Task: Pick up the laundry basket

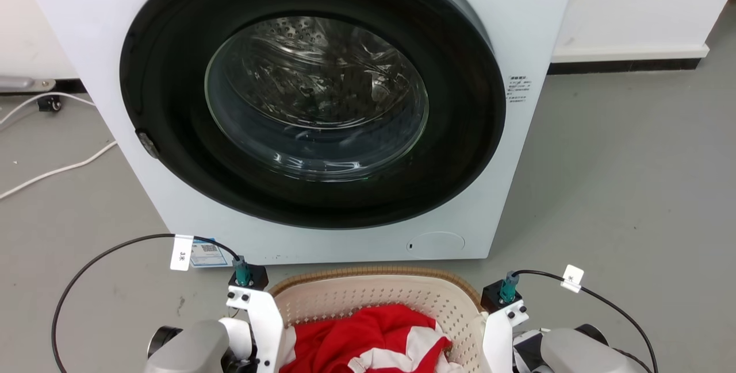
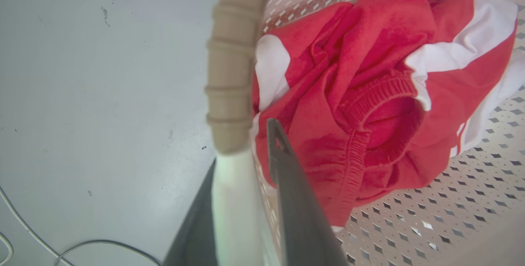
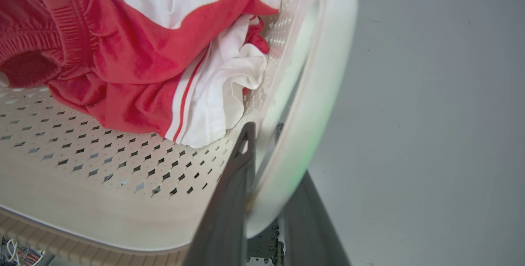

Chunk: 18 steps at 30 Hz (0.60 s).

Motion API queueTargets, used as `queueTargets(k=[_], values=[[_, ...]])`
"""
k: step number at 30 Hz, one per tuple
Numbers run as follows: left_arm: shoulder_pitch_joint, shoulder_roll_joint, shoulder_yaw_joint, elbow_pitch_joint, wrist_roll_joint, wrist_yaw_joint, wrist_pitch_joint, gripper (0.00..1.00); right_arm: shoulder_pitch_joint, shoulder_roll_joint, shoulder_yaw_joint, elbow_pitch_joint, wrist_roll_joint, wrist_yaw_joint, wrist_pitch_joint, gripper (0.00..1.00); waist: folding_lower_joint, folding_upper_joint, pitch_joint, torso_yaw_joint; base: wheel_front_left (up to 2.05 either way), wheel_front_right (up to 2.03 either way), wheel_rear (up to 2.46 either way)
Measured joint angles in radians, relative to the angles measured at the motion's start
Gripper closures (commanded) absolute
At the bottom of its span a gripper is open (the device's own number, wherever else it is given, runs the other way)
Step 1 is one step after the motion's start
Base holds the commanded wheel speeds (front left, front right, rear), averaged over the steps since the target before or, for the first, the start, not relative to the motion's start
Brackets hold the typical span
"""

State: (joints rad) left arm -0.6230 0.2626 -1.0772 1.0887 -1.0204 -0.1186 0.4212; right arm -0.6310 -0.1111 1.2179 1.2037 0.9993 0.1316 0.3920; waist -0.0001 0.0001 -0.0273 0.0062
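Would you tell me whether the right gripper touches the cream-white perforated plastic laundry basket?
Touching: the right wrist view shows the right gripper with jaws clamped on the white side handle of the cream-white perforated plastic laundry basket.

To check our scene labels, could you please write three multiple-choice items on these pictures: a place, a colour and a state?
1. Where is the laundry basket relative to the washing machine?
A. On top of it.
B. In front of it.
C. Behind it.

2. What colours is the garment in the basket?
A. Blue and yellow.
B. Black.
C. Red and white.

3. How do the left gripper's fingers stand?
A. One on each side of the basket's white handle.
B. Both over bare floor.
C. Both buried in the garment.

Answers: 1 B, the head view shows it before the machine's front; 2 C, both wrist views show red cloth with white; 3 A, the left wrist view shows the handle between them.
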Motion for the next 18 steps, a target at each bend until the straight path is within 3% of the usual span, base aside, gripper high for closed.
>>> queueTargets(k=[18], values=[[0.009, -0.004, -0.080, 0.019, -0.084, 0.000, 0.028, 1.00, 0.011, -0.003, 0.039, -0.005, 0.024, 0.000, 0.035, 1.00, 0.0000, 0.0000, -0.035, -0.009, 0.00, 0.00, 0.00]])
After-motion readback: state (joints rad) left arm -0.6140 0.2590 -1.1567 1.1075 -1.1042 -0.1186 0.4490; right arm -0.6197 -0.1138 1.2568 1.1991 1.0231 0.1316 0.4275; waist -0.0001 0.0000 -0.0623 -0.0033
